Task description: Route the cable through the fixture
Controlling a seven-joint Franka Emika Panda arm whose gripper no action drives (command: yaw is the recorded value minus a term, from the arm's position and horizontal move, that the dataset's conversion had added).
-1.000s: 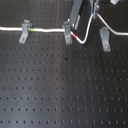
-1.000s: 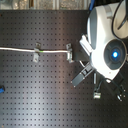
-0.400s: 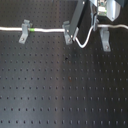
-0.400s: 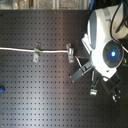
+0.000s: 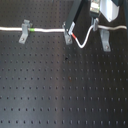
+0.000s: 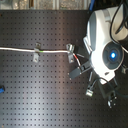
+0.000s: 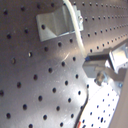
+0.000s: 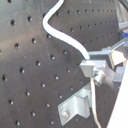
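Note:
The white cable (image 5: 47, 31) runs from the first exterior view's left through a clip (image 5: 23, 33), past its green band (image 5: 32, 31), and through a second clip (image 5: 68, 34). After its red band (image 5: 75, 39) it sags in a loop (image 5: 83, 45) and rises to my gripper (image 5: 94, 22), which is shut on it. Its tail (image 5: 117, 27) carries on over a third clip (image 5: 104, 39). In the second exterior view the cable (image 6: 20, 48) reaches the gripper (image 6: 85, 69). Both wrist views show the cable (image 8: 65, 37) (image 7: 78, 30) running into the fingers (image 8: 92, 67).
The black perforated board (image 5: 55, 85) fills the scene. The arm's white body (image 6: 107, 45) hangs over the second exterior view's right. A small blue thing (image 6: 1, 90) lies at the second exterior view's left edge.
The gripper has moved down with the cable in its grip. The loop past the red band stays slack.

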